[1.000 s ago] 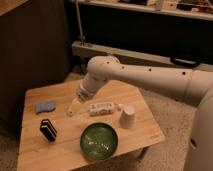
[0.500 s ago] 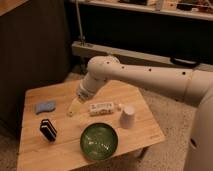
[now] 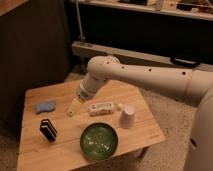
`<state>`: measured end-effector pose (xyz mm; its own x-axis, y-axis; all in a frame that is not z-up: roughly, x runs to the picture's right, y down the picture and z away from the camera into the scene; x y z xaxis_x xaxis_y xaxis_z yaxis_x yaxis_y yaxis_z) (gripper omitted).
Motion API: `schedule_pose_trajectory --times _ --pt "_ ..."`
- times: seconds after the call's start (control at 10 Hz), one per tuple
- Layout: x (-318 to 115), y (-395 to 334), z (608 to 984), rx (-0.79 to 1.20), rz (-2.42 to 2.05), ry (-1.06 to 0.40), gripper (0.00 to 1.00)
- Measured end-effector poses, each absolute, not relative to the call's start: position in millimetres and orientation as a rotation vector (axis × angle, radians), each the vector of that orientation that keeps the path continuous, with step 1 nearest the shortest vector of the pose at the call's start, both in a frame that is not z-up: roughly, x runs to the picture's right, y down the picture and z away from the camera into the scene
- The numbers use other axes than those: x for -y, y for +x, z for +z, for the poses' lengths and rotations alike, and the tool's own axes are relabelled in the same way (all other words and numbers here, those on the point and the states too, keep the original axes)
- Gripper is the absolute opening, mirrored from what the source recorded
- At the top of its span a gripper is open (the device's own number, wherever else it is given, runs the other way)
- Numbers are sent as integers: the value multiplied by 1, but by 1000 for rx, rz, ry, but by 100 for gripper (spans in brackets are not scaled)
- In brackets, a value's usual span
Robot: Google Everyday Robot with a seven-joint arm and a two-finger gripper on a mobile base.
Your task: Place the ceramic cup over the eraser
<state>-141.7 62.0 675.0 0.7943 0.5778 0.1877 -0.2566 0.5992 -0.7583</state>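
The ceramic cup [image 3: 127,117], pale white and tapered, stands upside down on the wooden table [image 3: 65,147] at the right. The eraser [image 3: 48,129], a small black block with pale edge lines, lies at the left front of the table. My gripper [image 3: 73,108] hangs over the middle of the table, between the eraser and the cup, left of the white packet [image 3: 102,107]. It holds nothing that I can see. The arm [image 3: 145,77] reaches in from the right.
A round green bowl [image 3: 99,140] sits at the table's front, between eraser and cup. A flat blue piece [image 3: 45,106] lies at the left, behind the eraser. A dark wall panel stands behind the table, with a metal rail at the back.
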Motion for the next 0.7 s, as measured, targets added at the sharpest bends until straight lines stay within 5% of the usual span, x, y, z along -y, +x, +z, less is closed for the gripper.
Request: schedule_pose_trajectory --times 0.7 --pt "-61 -140 677 427 507 -785 79"
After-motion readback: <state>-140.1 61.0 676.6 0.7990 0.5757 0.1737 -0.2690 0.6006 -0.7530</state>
